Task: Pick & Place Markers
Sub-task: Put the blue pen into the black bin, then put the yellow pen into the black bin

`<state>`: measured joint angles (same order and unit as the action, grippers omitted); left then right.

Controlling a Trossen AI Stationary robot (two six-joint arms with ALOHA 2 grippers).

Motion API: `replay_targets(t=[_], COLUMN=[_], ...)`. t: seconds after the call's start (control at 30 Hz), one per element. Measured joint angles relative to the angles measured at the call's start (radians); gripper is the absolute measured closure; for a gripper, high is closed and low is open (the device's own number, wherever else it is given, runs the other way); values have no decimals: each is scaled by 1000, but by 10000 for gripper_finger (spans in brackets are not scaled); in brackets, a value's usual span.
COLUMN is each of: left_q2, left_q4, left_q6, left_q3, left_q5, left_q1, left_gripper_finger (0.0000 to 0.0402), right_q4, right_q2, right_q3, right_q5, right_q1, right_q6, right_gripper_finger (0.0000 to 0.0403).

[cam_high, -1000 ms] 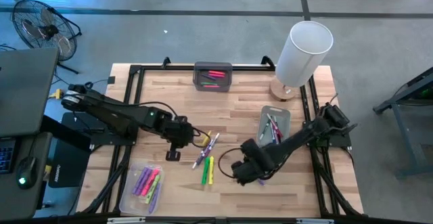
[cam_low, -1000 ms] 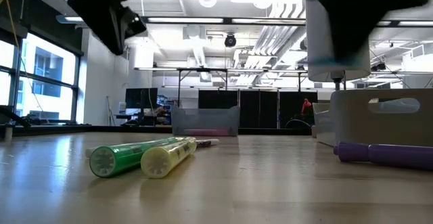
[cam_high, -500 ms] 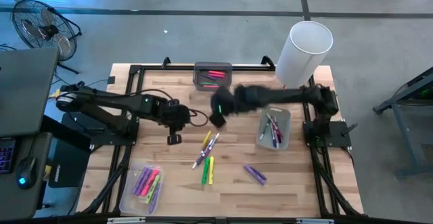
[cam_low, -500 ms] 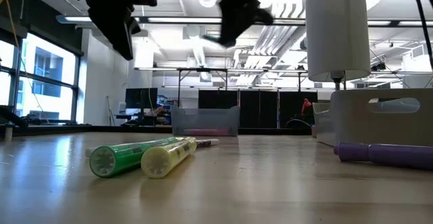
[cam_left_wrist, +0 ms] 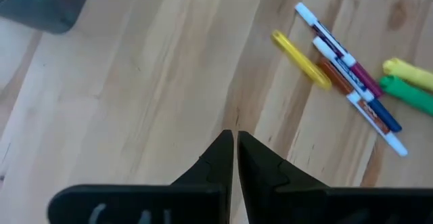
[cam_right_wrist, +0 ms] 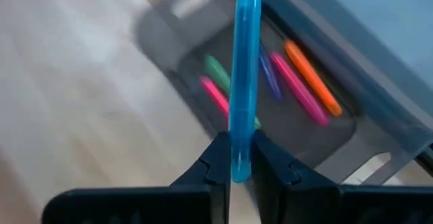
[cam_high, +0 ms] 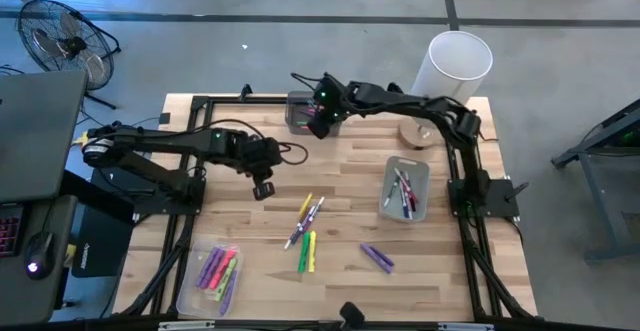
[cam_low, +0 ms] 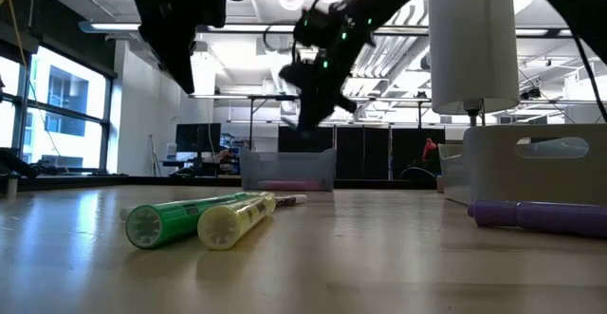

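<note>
My right gripper (cam_high: 316, 123) hangs over the grey tray (cam_high: 300, 99) at the table's far edge, shut on a blue marker (cam_right_wrist: 243, 61). That tray (cam_right_wrist: 379, 126) holds pink, green, orange and purple markers. My left gripper (cam_high: 262, 188) is shut and empty above bare wood, left of the loose markers (cam_high: 306, 221). In the left wrist view its closed tips (cam_left_wrist: 235, 137) point at the table, with the loose markers (cam_left_wrist: 352, 92) off to one side. More loose markers lie flat on the wood: yellow and green ones (cam_high: 306, 253) and a purple one (cam_high: 377, 258). My right gripper pinches the blue marker by one end (cam_right_wrist: 238, 158) between its two fingers (cam_right_wrist: 218, 162). The marker lies along the fingers, and most of its length sticks out past the fingertips. It is lifted clear, above the far grey tray.
A clear tray (cam_high: 195, 293) of markers sits at the near left. A second grey tray (cam_high: 424, 171) with markers sits on the right. A tall white cylinder (cam_high: 450, 71) stands at the far right corner. Bare wood lies between the trays.
My right gripper has swung from the near middle of the table, beside the purple marker, up and across to the far edge over the grey tray. My left gripper has moved toward the far edge and stayed shut. The markers on the table have not moved.
</note>
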<state>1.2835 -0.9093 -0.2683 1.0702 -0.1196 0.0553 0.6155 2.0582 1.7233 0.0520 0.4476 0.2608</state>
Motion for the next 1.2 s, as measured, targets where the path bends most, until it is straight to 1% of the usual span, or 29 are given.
replay_targets(t=[0.13,0.23,0.3,0.43,0.6,0.7,0.8,0.9,0.97,1.03,1.2], left_q2=[0,0,0,4,13,13,13,13,13,13,13], left_q4=[1,1,1,1,-1,-3,-16,-19,-17,-8,30], left_q6=[-41,-56,-59,-55,-69,-98,-136,-155,-159,-159,-165], left_q3=[0,0,0,0,-1,-1,-1,-1,-1,-1,-1], left_q5=[-1,0,20,117,168,205,249,241,238,236,230], left_q1=[4,4,4,4,3,3,-6,-42,-79,-118,-205], left_gripper_finger=[385,385,385,385,385,385,385,385,385,385,385], right_q4=[6,7,15,40,149,249,377,520,579,618,646], right_q2=[33,32,27,1,-44,-84,-92,-92,-93,-93,-91], right_q3=[0,0,0,0,0,2,2,-10,-36,-75,-228], right_q5=[4,33,53,50,60,81,134,180,208,191,84], right_q1=[20,25,25,22,-13,-72,-160,-264,-335,-395,-528], right_q6=[0,0,-1,6,67,124,192,282,356,431,654], right_gripper_finger=[351,330,321,316,325,344,372,397,399,396,400])
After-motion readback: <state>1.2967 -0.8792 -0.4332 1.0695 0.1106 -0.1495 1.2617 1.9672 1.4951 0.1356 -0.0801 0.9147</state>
